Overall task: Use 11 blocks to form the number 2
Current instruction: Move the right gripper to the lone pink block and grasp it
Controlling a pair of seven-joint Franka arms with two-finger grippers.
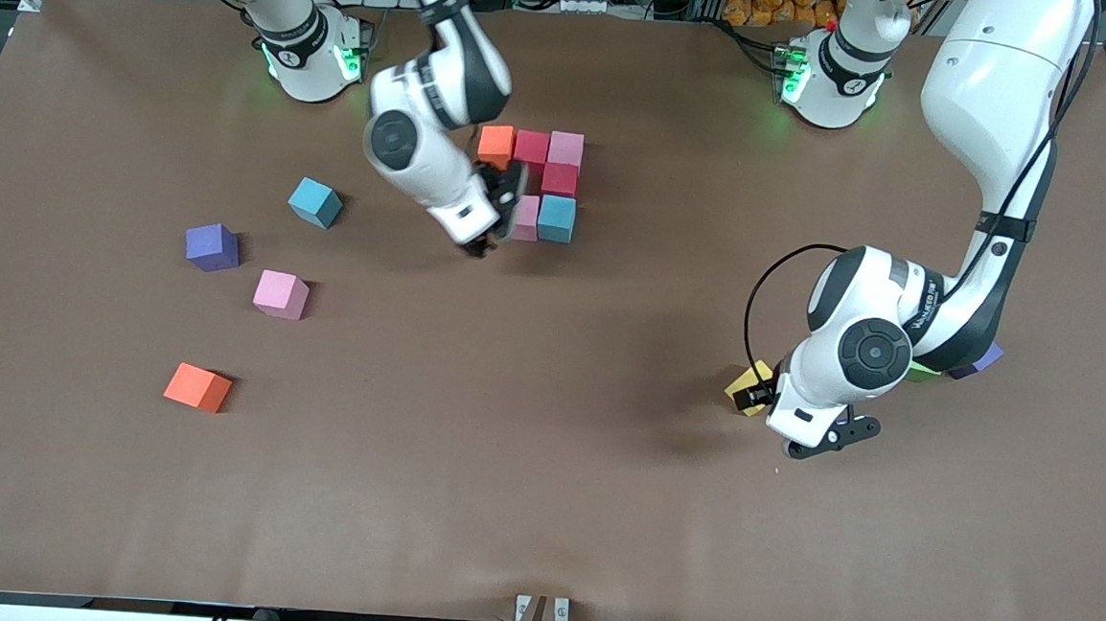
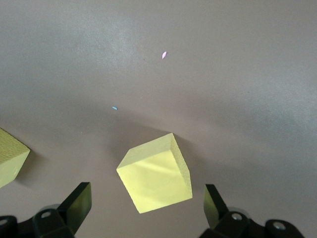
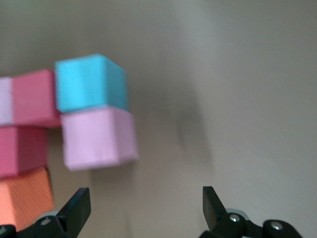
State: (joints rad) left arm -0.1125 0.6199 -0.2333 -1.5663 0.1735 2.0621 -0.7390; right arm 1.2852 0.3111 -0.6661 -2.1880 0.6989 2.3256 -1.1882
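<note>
The bench (image 1: pixel 544 464) is covered in flat, matte brown material. On it, near the right arm's base, sits the started number 2 (image 1: pixel 541 187), six foam-like cubes with square faces touching: an orange cube (image 1: pixel 495 144), a red cube (image 1: pixel 531 145) and a pink cube (image 1: pixel 566 147) in a row, a second red cube (image 1: pixel 559 178) below the pink one, then a light blue cube (image 1: pixel 556 219) with another pink cube (image 1: pixel 526 219) beside it.

The right gripper (image 1: pixel 492 213) hangs just beside that last pink cube, its black fingers (image 3: pixel 74 208) spread wide and holding nothing.

Toward the right arm's end from the number 2 lie loose cubes: teal (image 1: pixel 315 202), purple (image 1: pixel 212 246), pink (image 1: pixel 280 294) and orange (image 1: pixel 197 388).

Toward the left arm's end, the left gripper (image 1: pixel 819 440) hovers over a yellow cube (image 2: pixel 155 172), fingers (image 2: pixel 78 201) wide on either side, not touching it.
</note>
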